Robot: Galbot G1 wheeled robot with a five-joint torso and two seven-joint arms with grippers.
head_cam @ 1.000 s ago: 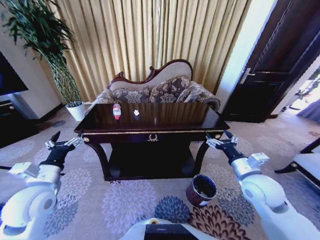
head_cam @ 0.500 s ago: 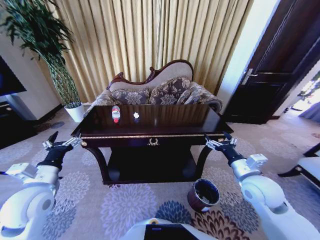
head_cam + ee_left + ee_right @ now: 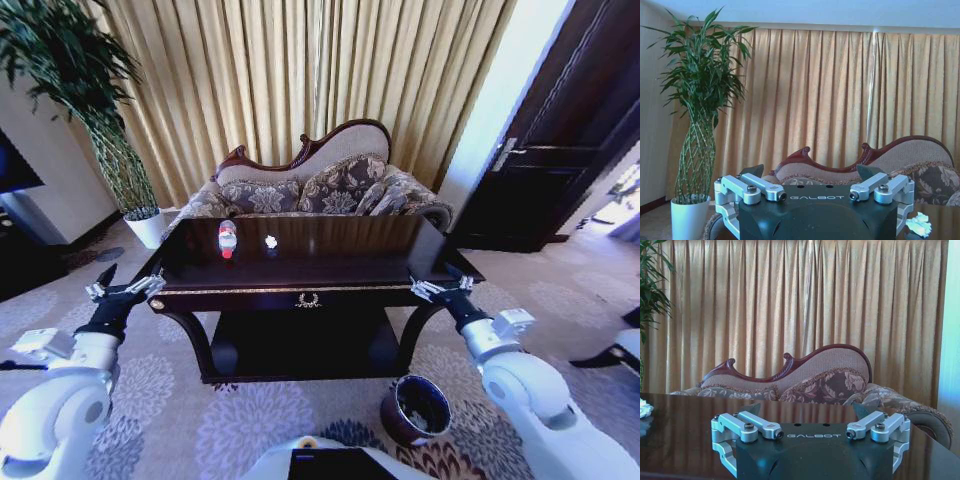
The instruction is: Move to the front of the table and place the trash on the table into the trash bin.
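The dark glossy table [image 3: 350, 245] stands straight ahead, its drawer front facing me. On its far left part lie the trash: a clear bottle with a red label [image 3: 228, 239] and a small white paper wad [image 3: 270, 241] beside it. The wad [image 3: 919, 224] shows again in the left wrist view, and at the edge [image 3: 644, 408] of the right wrist view. The round maroon trash bin [image 3: 415, 408] sits on the carpet by the table's front right leg. My left gripper [image 3: 125, 290] [image 3: 811, 171] and right gripper [image 3: 440, 285] [image 3: 807, 409] are held open and empty at the table's front corners.
A patterned sofa [image 3: 320, 185] stands close behind the table, with curtains behind it. A tall plant in a white pot [image 3: 148, 225] is at the back left. A dark door [image 3: 545, 170] is at the right. Patterned carpet lies before the table.
The whole picture has shifted: the camera has come closer to the table, which now looks larger and lower in view. Both arms keep the same pose.
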